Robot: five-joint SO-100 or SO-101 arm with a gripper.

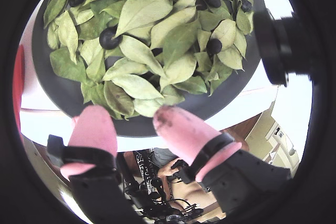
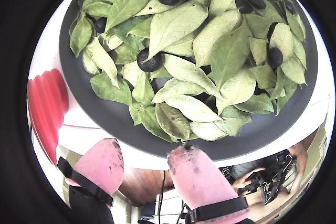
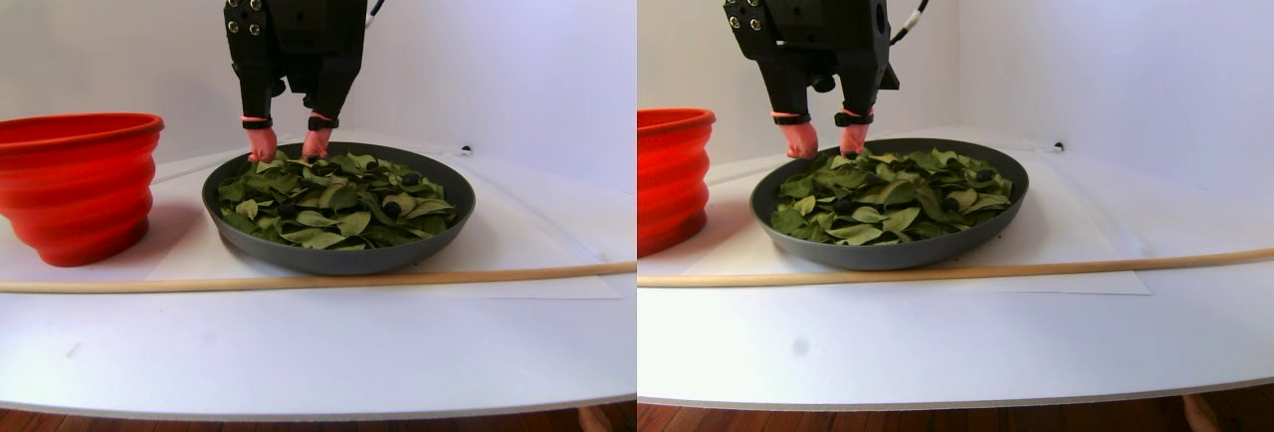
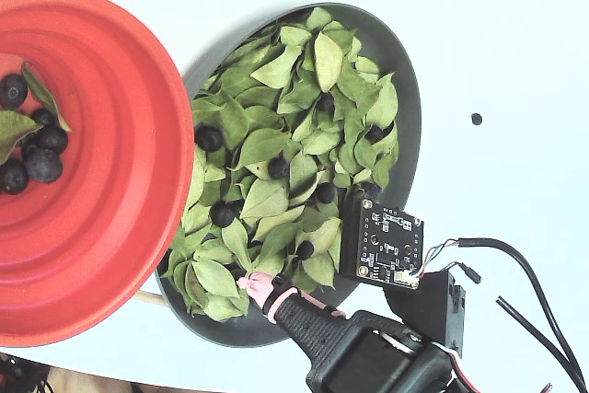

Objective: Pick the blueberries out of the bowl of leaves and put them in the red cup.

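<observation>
The dark grey bowl (image 1: 68,95) (image 2: 105,111) (image 3: 338,253) (image 4: 405,71) is heaped with green leaves (image 1: 144,51) (image 2: 210,51) (image 3: 338,198) (image 4: 276,71). Several blueberries (image 1: 109,38) (image 2: 149,61) (image 4: 222,214) lie among them, some half covered. My gripper (image 1: 134,116) (image 2: 147,156) (image 3: 289,148) (image 4: 279,275) is only slightly open, its pink fingertips (image 1: 94,129) down at the leaves just inside the bowl's rim, nothing between them. The red cup (image 2: 47,108) (image 3: 75,188) (image 4: 101,227) stands beside the bowl and holds several blueberries (image 4: 41,163) and a couple of leaves.
A thin wooden stick (image 3: 299,280) lies across the white table in front of the bowl and the cup in the stereo pair view. A tiny black speck (image 4: 476,119) sits on the table beyond the bowl. A camera board (image 4: 379,248) rides beside the fingers.
</observation>
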